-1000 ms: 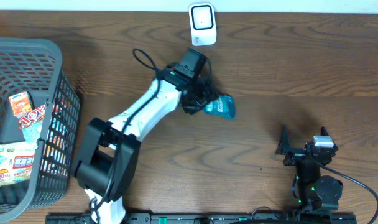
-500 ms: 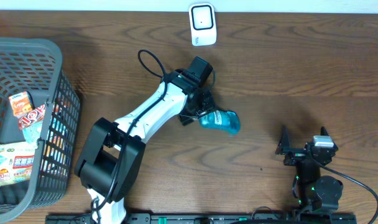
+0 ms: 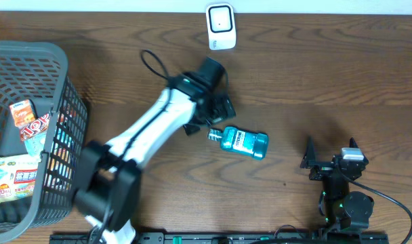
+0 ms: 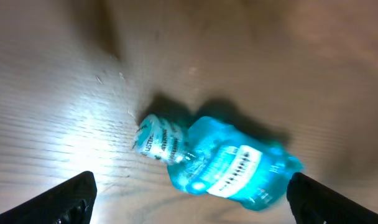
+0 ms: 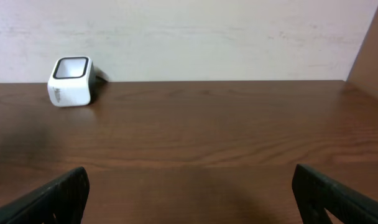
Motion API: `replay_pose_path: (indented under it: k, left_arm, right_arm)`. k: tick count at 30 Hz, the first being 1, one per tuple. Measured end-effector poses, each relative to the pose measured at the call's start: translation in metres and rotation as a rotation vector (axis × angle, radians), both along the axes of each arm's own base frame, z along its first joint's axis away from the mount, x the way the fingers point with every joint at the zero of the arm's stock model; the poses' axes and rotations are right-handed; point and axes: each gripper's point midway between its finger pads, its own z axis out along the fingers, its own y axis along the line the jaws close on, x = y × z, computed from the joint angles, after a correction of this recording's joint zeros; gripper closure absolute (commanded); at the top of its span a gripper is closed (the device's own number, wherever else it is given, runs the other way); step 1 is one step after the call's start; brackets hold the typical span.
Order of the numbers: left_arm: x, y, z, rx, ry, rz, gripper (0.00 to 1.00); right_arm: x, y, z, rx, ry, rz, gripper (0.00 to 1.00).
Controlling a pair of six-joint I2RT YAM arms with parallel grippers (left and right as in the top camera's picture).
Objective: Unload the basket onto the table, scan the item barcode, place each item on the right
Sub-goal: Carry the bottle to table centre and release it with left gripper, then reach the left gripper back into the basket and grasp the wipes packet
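Table (image 3: 314, 81): bottle (image 3: 241, 142) just beside L gripper (image 3: 210, 118)

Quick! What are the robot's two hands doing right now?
Left gripper: open, holding nothing; blue bottle lies below.
Right gripper: open, holding nothing.

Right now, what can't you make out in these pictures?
The blue bottle: label print and any barcode smeared by blur in the left wrist view, too small overhead.
The basket: cut off by the overhead picture's left edge; its mesh wall hides some packets.
The scanner: window detail too small in both views.
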Motion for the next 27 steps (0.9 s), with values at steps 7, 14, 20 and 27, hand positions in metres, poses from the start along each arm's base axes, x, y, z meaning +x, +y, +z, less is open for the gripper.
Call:
replay_pose_path:
  k: [7, 14, 20, 27]
  left_arm:
    - [0.067, 0.113, 0.200, -0.071, -0.554, 0.178, 0.02]
    - [0.006, 0.310, 0.302, 0.117, -0.789, 0.658, 0.02]
    - [-0.069, 0.421, 0.228, 0.268, -0.432, 1.029, 0.02]
    - [-0.092, 0.467, 0.103, 0.244, 0.023, 0.988, 0.02]
  right_arm:
    - [0.000, 0.000, 0.000, 0.000, 0.000, 0.000, 0.01]
    - [0.000, 0.000, 0.000, 0.000, 0.000, 0.002, 0.01]
    - [0.000, 0.000, 0.000, 0.000, 0.000, 0.002, 0.01]
    - [0.000, 0.000, 0.000, 0.000, 0.000, 0.002, 0.01]
